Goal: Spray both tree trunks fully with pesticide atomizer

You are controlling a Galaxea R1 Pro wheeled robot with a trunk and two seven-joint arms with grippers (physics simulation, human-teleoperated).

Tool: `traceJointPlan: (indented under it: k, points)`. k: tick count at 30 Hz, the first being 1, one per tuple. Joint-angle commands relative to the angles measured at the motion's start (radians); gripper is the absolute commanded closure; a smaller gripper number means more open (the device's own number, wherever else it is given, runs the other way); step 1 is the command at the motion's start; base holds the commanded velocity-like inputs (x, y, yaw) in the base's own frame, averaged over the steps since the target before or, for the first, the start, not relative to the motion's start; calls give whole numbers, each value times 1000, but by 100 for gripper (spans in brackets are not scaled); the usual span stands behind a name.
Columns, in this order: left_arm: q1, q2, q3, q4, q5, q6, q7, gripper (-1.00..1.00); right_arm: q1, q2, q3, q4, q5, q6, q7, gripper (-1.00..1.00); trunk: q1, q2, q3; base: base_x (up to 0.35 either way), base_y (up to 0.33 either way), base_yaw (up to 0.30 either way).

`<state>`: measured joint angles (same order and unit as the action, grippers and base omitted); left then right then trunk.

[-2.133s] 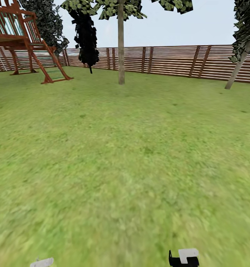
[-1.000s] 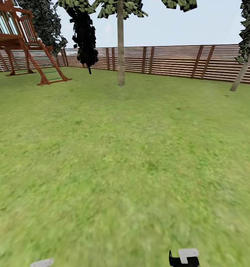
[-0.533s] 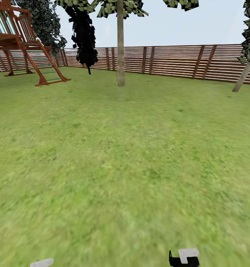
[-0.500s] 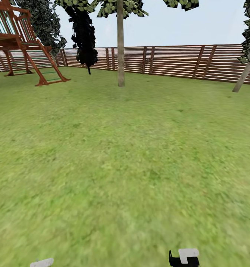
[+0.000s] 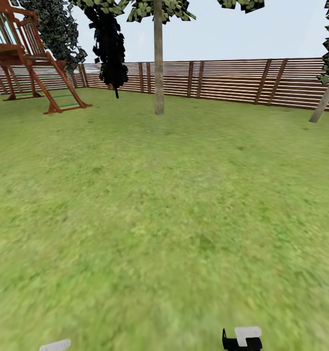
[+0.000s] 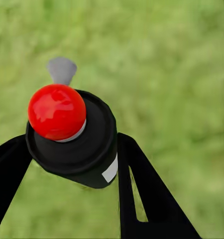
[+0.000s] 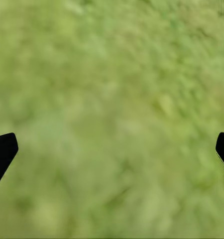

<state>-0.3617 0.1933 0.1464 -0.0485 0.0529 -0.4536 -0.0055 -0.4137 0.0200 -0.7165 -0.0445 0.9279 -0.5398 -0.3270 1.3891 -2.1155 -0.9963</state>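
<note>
From my head camera I am looking across the lawn [image 5: 164,219] toward the tree trunk [image 5: 158,63] standing straight ahead before the wooden fence [image 5: 232,80], with a second, leaning trunk [image 5: 324,103] at the far right and a play frame [image 5: 32,58] off to the left. Both trunks are well apart from me; I judge the risk here is spraying from too far off, so the mist would be falling on grass instead of bark.

At my left wrist, my left jaws [image 6: 67,164] are grasping the pesticide atomizer [image 6: 74,142] — the black fingers are pressing its dark body on both sides, red top [image 6: 56,111] toward the camera. Whether any pesticide is inside I cannot tell; the bottle is opaque. If my grip is loosening while I am rolling, it could be slipping out onto the grass.

At my right wrist, my right jaws [image 7: 112,149] are spread wide and holding nothing — blurred grass is lying between the tips.
</note>
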Motion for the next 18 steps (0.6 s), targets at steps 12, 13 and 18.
traceJointPlan:
  k: [12, 13, 18]
  points:
    - [-1, 0, -1, 0, 5, -3, 1, 100, 0, 2, -6, 1, 11, -1, -6, -100, 0, 0, -1, 338, 0, 0]
    - [-1, 0, -1, 0, 5, -3, 0, 100, 0, 2, -6, 1, 11, -1, -6, -100, 0, 0, -1, 338, 0, 0]
    - [-1, 0, -1, 1, 5, -3, 0, 100, 0, 0, -6, 2, 11, 0, -6, -100, 0, 0, -1, 338, 0, 0]
